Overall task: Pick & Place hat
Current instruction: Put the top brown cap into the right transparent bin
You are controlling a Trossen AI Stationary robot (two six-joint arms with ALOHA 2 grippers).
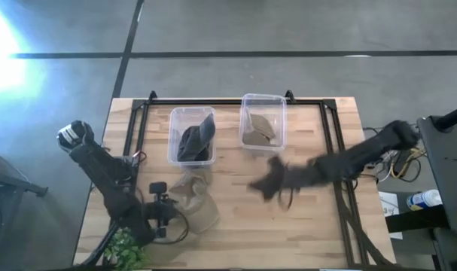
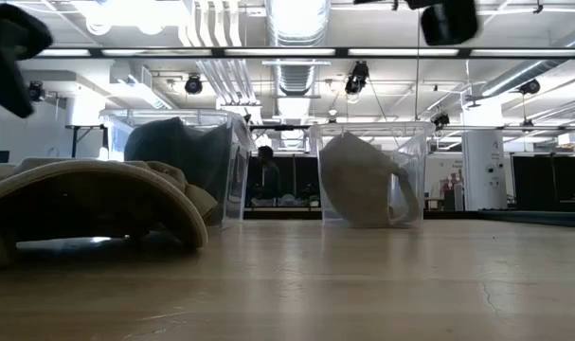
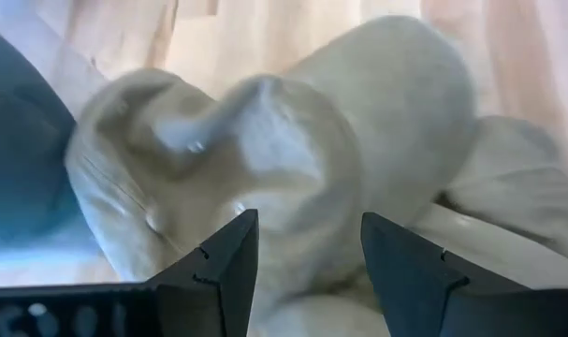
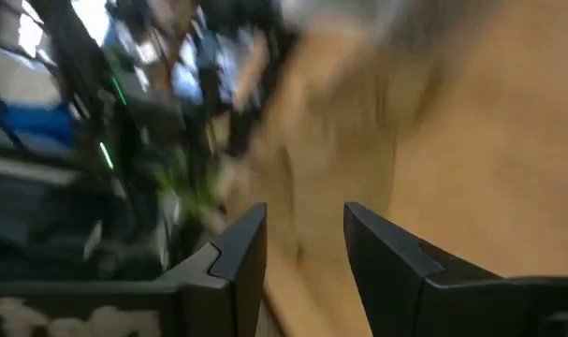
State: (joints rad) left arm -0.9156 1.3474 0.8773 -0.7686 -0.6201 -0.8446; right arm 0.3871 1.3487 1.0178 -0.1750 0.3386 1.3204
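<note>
A tan hat (image 1: 195,200) lies crumpled on the wooden table, near the near edge; in the low view the tan hat (image 2: 88,204) rests on its brim. My left gripper (image 1: 162,205) is open and hovers just left of and above it. In the left wrist view the tan hat (image 3: 293,159) fills the space beyond my left gripper (image 3: 307,257). In the low view my left gripper (image 2: 8,47) hangs clear above the hat. My right gripper (image 1: 266,185) is open over the table's middle, holding nothing; in its own view my right gripper (image 4: 304,253) has blurred table and dark equipment beyond it.
Two clear bins stand toward the far edge: the left bin (image 1: 174,124) holds a dark hat (image 1: 194,139), and the right bin (image 1: 281,113) holds a brownish hat (image 1: 260,128). A small green plant (image 1: 126,248) sits at the near left corner. A black frame (image 1: 333,120) edges the table.
</note>
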